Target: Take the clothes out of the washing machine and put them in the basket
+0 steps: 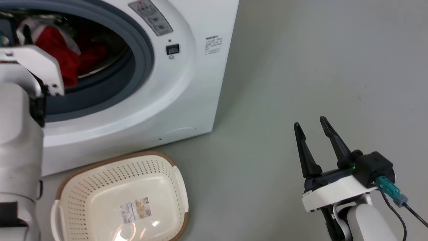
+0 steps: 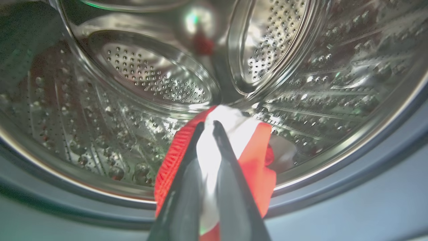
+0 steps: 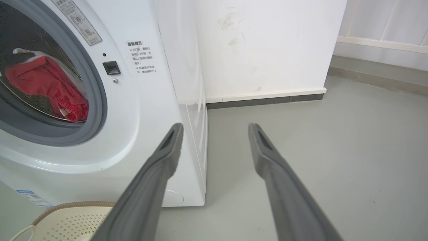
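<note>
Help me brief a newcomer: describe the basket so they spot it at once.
Start at the large white washing machine. On the grey floor before its front stands the basket. Nothing else nearby is cream plastic with perforated sides, a brown rim and a paper label inside.

The left forearm (image 1: 20, 134) is covering part of the porthole (image 1: 143, 57) and of the clothes (image 1: 55, 47). The washer (image 1: 187, 93) is running off the head view's top and left edges; the basket (image 1: 100, 182) is running off its bottom edge. The print on its label (image 1: 135, 209) is showing too small to read. The left wrist view is showing the clothes between the jaws of the left gripper (image 2: 207, 125).
</note>
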You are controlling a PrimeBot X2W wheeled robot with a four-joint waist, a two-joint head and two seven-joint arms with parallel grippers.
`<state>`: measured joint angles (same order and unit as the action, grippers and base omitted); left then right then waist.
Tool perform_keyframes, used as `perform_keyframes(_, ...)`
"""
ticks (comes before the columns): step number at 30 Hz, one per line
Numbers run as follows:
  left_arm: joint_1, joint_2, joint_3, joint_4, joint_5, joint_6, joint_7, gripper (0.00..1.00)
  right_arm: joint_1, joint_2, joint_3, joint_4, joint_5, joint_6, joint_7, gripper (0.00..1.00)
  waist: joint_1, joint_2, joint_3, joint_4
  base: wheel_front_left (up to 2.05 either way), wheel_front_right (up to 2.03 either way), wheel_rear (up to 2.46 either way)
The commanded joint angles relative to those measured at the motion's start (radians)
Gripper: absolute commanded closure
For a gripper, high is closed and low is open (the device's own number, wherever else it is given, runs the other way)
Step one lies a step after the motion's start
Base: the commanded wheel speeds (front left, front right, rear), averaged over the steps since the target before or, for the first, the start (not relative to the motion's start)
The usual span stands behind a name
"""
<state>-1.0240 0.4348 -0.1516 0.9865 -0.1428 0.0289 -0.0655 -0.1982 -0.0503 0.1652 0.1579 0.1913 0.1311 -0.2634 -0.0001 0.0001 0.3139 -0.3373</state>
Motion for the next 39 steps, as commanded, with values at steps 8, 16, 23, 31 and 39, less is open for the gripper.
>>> perform_keyframes(8,0.108,-0.07,0.027,0.055,-0.069,-0.019,-0.148,1.0,0.057,0.0,-0.021,0.013,-0.028,-0.001,-0.002,0.0,0.0001,-0.0001,-0.136,0.055,0.0,0.0,0.0)
perform_keyframes(16,0.202,-0.129,0.051,-0.018,-0.113,-0.033,-0.2,1.0,0.092,0.001,-0.032,0.013,-0.039,-0.001,-0.002,0.0,0.0001,-0.0001,-0.188,0.092,0.0,0.0,0.0)
perform_keyframes(23,0.325,-0.177,0.069,-0.272,-0.113,-0.032,-0.201,1.0,0.124,0.0,-0.046,0.008,-0.057,-0.001,0.007,0.0,0.0001,-0.0001,-0.221,0.144,0.0,0.0,0.0)
perform_keyframes(31,0.483,-0.227,0.061,-0.574,-0.115,-0.005,-0.2,1.0,0.141,0.0,-0.054,-0.017,-0.071,-0.001,0.027,0.0,0.0001,-0.0001,-0.253,0.186,0.0,0.0,0.0)
perform_keyframes(39,0.733,-0.247,0.058,-0.928,-0.119,0.062,-0.138,1.0,0.164,0.001,-0.06,-0.045,-0.082,-0.001,0.045,0.0,0.0001,-0.0001,-0.265,0.206,0.0,0.0,0.0)
